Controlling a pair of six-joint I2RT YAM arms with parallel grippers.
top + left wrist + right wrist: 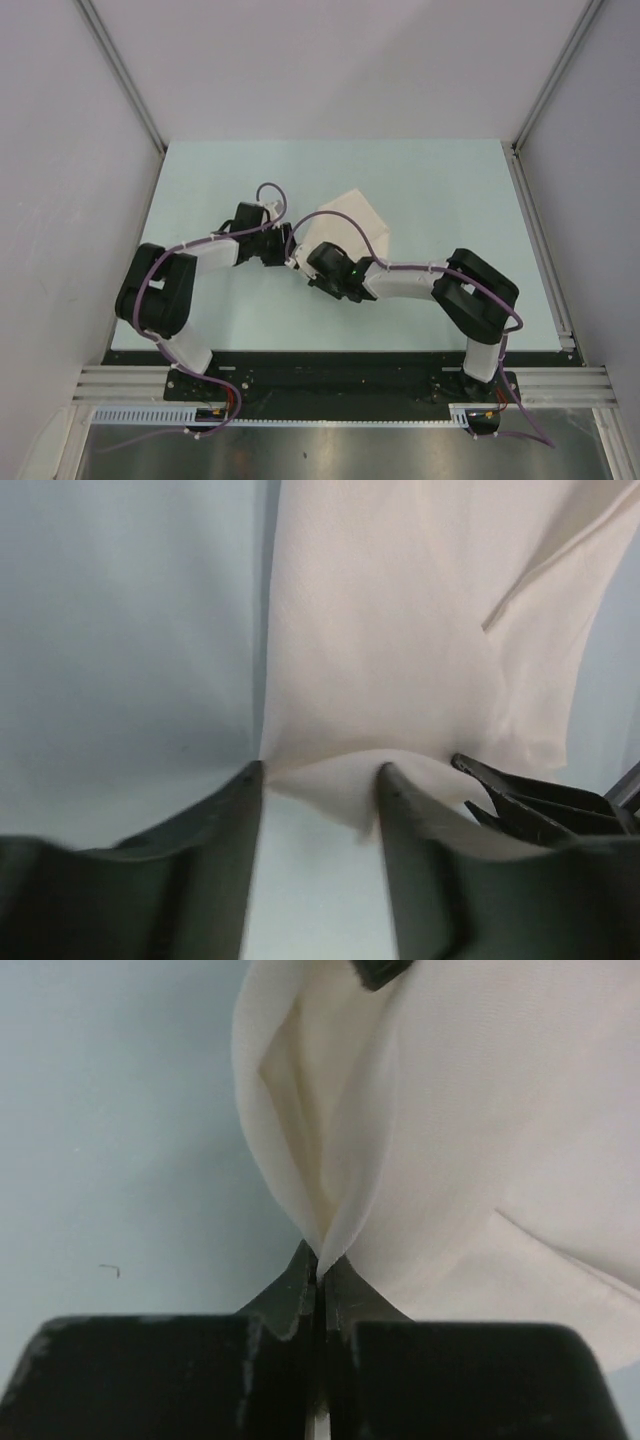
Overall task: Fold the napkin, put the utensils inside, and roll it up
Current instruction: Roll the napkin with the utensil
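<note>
Napkin (352, 222) of thin white cloth is seen partly folded on the pale green table (450, 180). A raised fold is pinched in the black right gripper (318, 1265), closed tight; the left gripper (318, 778) is spread open astride the cloth's edge, gripping nothing. Edges are best kept aligned and drawn over slowly

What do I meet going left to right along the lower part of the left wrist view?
Table → one finger of the left gripper → napkin → its other finger → right gripper.
</note>
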